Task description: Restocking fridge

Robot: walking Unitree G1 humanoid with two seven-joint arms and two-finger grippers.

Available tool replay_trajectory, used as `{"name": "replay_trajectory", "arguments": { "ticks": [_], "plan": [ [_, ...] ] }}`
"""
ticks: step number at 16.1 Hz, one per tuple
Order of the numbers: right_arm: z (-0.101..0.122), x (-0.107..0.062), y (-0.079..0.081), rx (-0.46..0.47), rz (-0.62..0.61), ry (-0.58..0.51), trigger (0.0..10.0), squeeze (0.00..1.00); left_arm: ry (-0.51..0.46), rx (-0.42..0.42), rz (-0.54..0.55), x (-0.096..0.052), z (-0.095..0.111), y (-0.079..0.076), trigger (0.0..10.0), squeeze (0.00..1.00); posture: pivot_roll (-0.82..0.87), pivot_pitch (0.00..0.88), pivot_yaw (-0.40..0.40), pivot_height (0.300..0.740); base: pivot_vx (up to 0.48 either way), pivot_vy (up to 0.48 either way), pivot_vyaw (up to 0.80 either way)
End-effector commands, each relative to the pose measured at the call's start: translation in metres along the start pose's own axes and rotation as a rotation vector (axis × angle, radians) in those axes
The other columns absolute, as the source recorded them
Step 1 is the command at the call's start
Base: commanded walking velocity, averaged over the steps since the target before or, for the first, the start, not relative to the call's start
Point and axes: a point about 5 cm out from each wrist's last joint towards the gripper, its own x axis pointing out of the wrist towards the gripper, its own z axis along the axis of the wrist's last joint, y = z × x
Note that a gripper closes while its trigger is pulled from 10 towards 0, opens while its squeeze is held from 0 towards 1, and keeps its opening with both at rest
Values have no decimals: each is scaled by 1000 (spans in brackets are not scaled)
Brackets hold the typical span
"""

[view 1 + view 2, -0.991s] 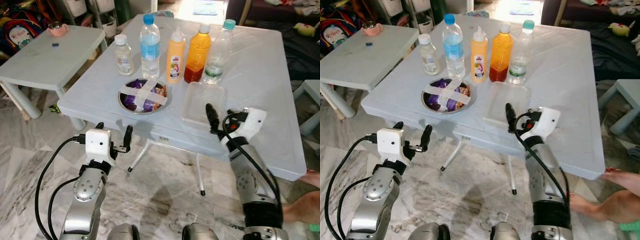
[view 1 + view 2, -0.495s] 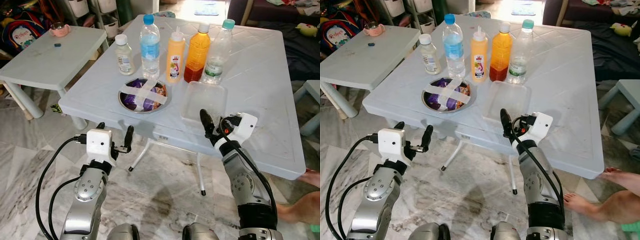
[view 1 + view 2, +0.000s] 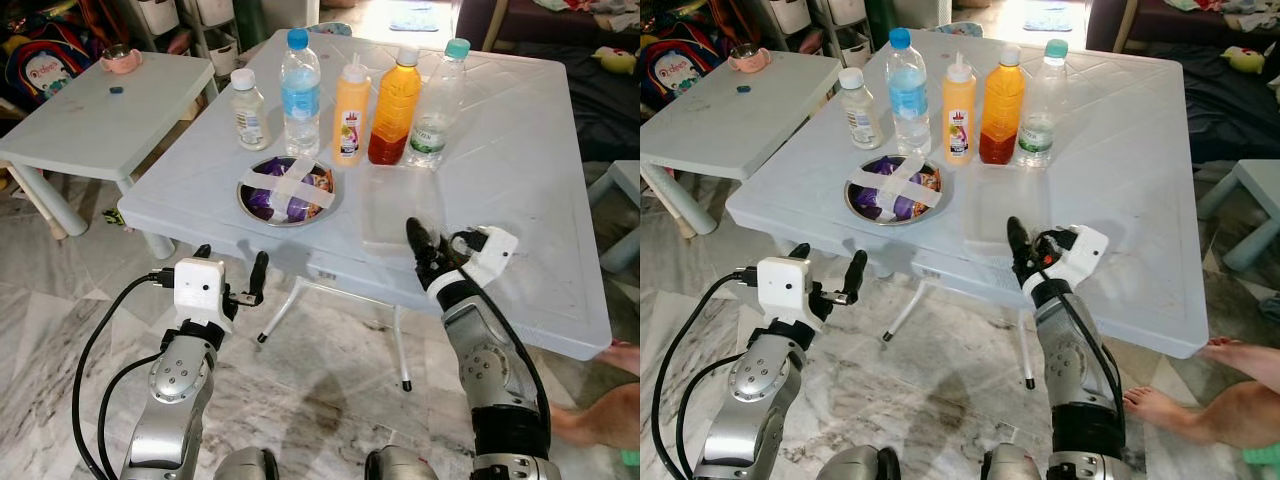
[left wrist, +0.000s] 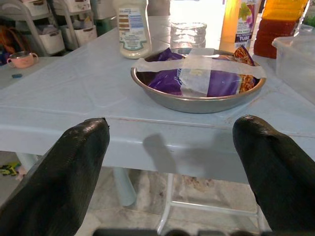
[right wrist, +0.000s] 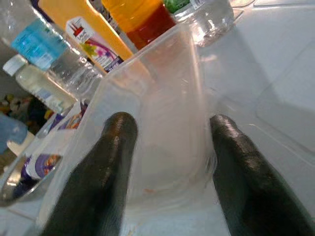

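On the pale blue table point(image 3: 520, 170) a row of bottles stands at the back: a small white-capped one point(image 3: 246, 108), a blue-capped water bottle point(image 3: 299, 92), a yellow squeeze bottle point(image 3: 351, 110), an orange juice bottle point(image 3: 394, 105) and a green-capped clear bottle point(image 3: 438, 100). In front lie a taped steel bowl point(image 3: 287, 190) of purple packets and a clear plastic container point(image 3: 405, 205). My right gripper point(image 5: 172, 162) is at the container's near end, fingers apart on either side of its right wall; I cannot tell whether they touch it. My left gripper point(image 4: 172, 162) hangs open in front of the table edge, facing the bowl point(image 4: 197, 81).
A second low table point(image 3: 90, 120) with a pink cup point(image 3: 120, 58) stands to the left. Bags and storage drawers sit behind it. A small stool point(image 3: 625, 185) is on the right. A person's bare foot point(image 3: 1160, 405) rests on the marble floor at the lower right.
My right gripper went down slightly and turned at the container's near end. The container now looks blurred. The left arm has not moved.
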Motion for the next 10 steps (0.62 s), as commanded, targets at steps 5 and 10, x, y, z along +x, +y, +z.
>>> {"name": "replay_trajectory", "arguments": {
  "ticks": [5,10],
  "plan": [
    [-5,-5,-12,77,-101,25,0,0,-10,14,-20,3,4,-1,10000,0,-59,74,49,740,0,0,0],
    [-4,-6,-15,97,-135,20,0,0,-13,14,-22,3,4,-2,10000,0,-60,73,48,740,0,0,0]
  ]
}}
